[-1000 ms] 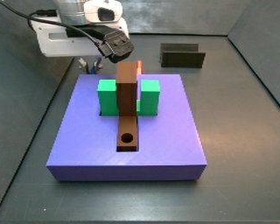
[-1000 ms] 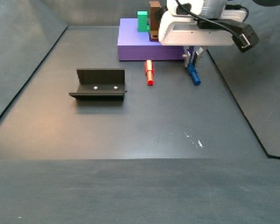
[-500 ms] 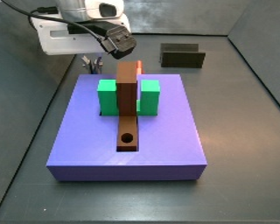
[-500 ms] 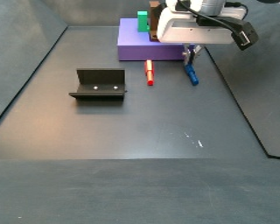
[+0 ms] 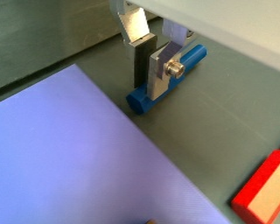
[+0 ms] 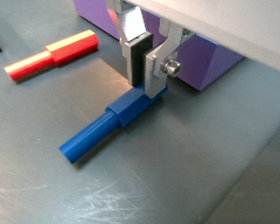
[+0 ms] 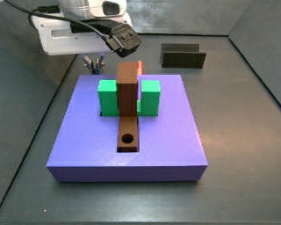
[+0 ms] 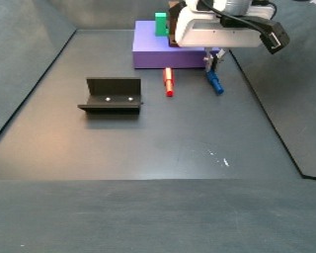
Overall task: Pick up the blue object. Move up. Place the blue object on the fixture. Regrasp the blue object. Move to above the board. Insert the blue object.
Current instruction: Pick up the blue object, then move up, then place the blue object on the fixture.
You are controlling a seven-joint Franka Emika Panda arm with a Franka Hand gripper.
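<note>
Seen close in a wrist view: the tool [image 5: 152,70] clenched on the blue object [image 5: 168,78], silver fingers [image 5: 164,73] pressed flat against the peg's sides near one end, the peg running slantwise with one rounded end beside the edge of the board [image 5: 73,149], whose lavender top spreads just beside the tool; a red piece [image 5: 266,185] with a pale face lying on the grey worktop [image 5: 213,122], well apart from the tool. In a wrist view from the opposite side: the tool [image 6: 146,76] gripping one end of the blue object [image 6: 108,129], the rest of the peg stretching away across the worktop [image 6: 213,166] and seemingly resting on it; the board [image 6: 178,44] directly behind the tool; the red piece [image 6: 52,53], red with a tan face on top, lying apart from the tool. In a side view: the tool [image 7: 92,64] low behind the board [image 7: 129,141], beyond the green block [image 7: 109,97] and the brown bar [image 7: 130,105] with its round hole; peg hidden here; the fixture [image 7: 183,56] well apart, farther back. In a side view from the far end: the tool [image 8: 211,61] low beside the board [image 8: 154,49], the blue object [image 8: 215,81] slanting out from beneath it along the worktop [image 8: 161,148]; the red piece [image 8: 169,85] near the tool, the fixture [image 8: 112,96] farther off on the same side.
</note>
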